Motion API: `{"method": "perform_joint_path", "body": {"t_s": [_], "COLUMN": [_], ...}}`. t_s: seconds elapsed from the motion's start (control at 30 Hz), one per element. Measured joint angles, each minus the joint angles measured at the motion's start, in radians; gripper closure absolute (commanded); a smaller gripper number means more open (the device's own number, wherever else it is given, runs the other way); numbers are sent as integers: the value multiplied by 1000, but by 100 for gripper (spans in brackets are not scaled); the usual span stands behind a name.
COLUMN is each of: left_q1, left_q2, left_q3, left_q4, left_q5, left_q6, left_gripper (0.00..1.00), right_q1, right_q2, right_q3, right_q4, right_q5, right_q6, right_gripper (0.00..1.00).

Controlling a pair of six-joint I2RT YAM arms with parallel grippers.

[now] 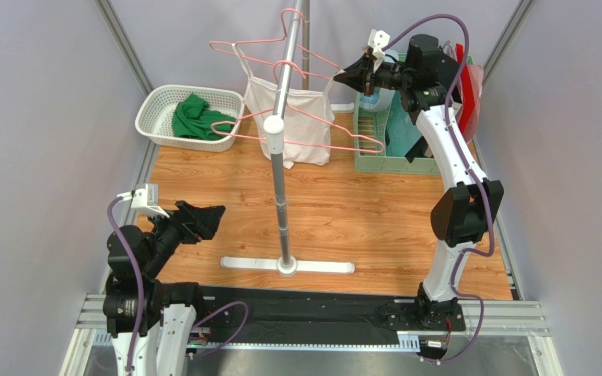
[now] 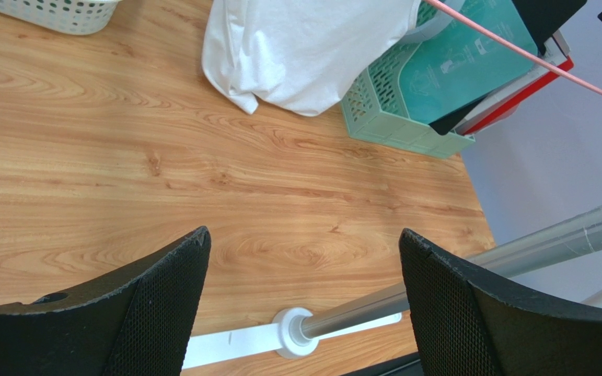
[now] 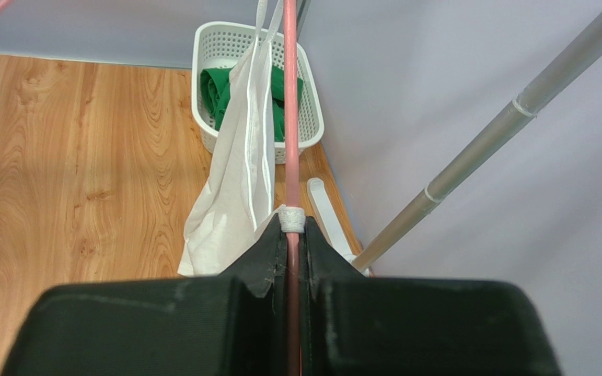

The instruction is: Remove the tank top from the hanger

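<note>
The white fabric tank top point(image 1: 300, 129) hangs on the pink wire hanger point(image 3: 289, 141) above the wooden bench point(image 1: 343, 211). We judge it light and limp. The right hand point(image 3: 291, 235) clamps the hanger wire; the left hand point(image 2: 304, 251) gapes wide, empty. We recommend gripping a shoulder strap.

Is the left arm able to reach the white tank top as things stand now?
Probably yes. The left gripper is open and only wooden table lies between it and the tank top; the rack pole stands off to one side.
</note>
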Motion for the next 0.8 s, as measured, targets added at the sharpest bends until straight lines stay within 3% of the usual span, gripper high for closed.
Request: {"method": "perform_joint_path", "body": {"t_s": [0.53,0.8], "left_q1": [0,0], "left_q2": [-7,-14], "left_q3": [52,18], "left_q4": [-21,-26], "left_q5": [-28,-34], "left_q6": [14,13], "left_gripper": [7,7], "right_q1": [5,74], "right_q2": [-5,0], "right_q3": [-5,55], "right_q4": [43,63], "right_q5": [-53,-1], "right_q6": [85,156], "right_gripper": [100,100]}}
